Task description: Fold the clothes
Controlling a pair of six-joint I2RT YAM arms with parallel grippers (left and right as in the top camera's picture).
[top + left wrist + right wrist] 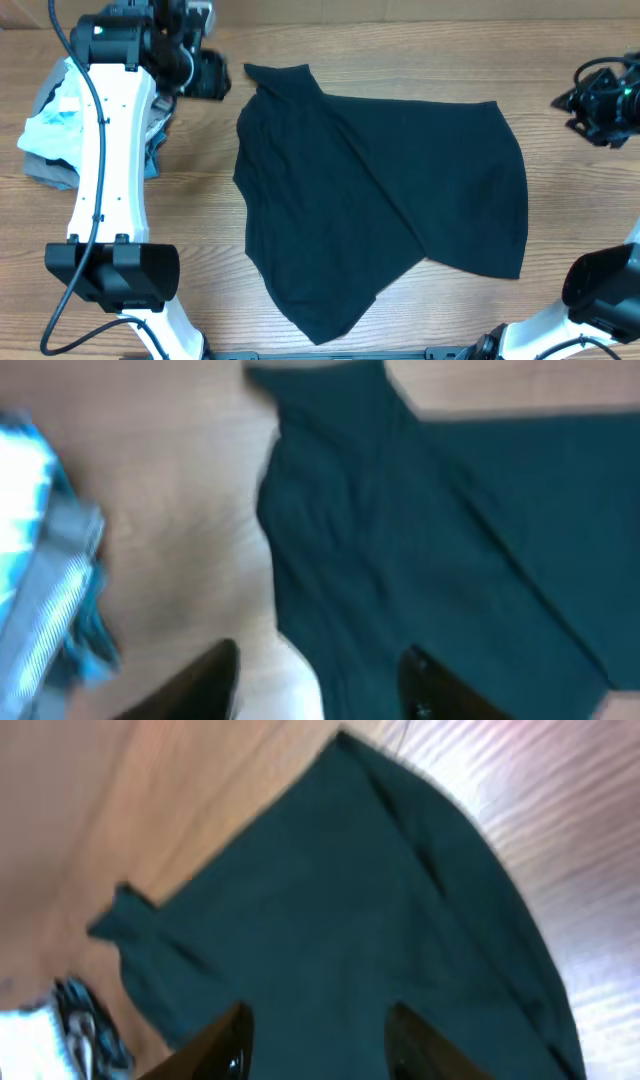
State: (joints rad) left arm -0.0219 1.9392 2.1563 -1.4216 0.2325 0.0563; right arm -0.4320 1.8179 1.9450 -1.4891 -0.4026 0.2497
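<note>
Wood-grain table (400, 50) carries everything. Black T-shirt (380, 200) lies mid-table, roughly between the two arms, flat but not squared: a diagonal edge runs from upper left to lower right where one layer looks laid over another, and a sleeve or corner pokes out at the top left. Outline is lopsided, bottom comes to a point, right edge is straight-ish. My read: one rough fold is in at most, no compact packet yet; sleeve needs tucking, and at least one more fold across plus some straightening of edges is left, so call it early-to-mid. Side pile of light blue and grey garments (55, 130) sits at the far left edge, partly under the left arm, well apart from the shirt and not part of this job. Left claw (320, 660) hangs above the table near the shirt's upper left edge, jaws apart, nothing between them, with bare wood and the shirt edge visible through the gap. Right claw (318, 1020) is off the shirt's upper right side, looking across the cloth from above, jaws also apart and empty. Neither claw touches fabric.
</note>
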